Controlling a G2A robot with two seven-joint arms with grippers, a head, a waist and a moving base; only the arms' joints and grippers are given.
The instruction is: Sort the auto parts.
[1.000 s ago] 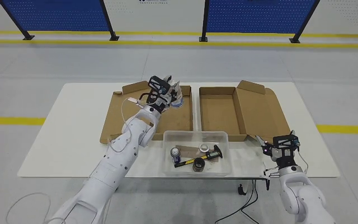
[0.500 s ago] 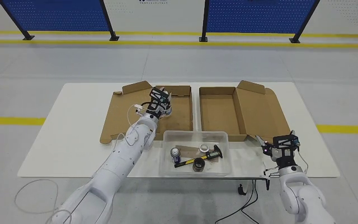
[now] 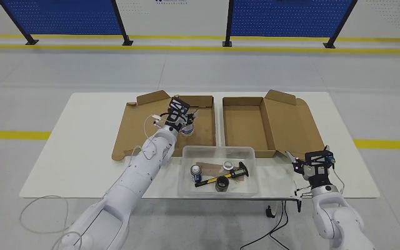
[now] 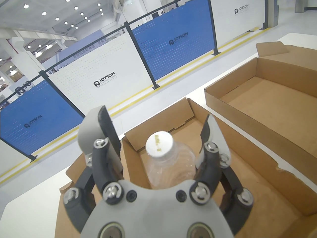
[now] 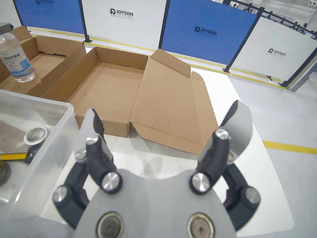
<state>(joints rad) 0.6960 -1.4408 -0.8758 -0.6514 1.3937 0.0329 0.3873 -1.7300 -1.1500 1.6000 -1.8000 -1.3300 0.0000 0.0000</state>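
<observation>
Clear plastic bottle (image 4: 171, 162) is standing in left cardboard box (image 4: 247, 174); open left end effector (image 4: 156, 114) is seemingly finishing placement, needing straight withdrawal next.

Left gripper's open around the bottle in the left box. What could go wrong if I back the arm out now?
1. The bottle stands upright, tall and narrow, between the open fingers of the left gripper; a sideways retreat could clip it and tip it over.
2. The clear bin sits close in front of the left box, so a low pull-back might catch the bin's rim.
</observation>
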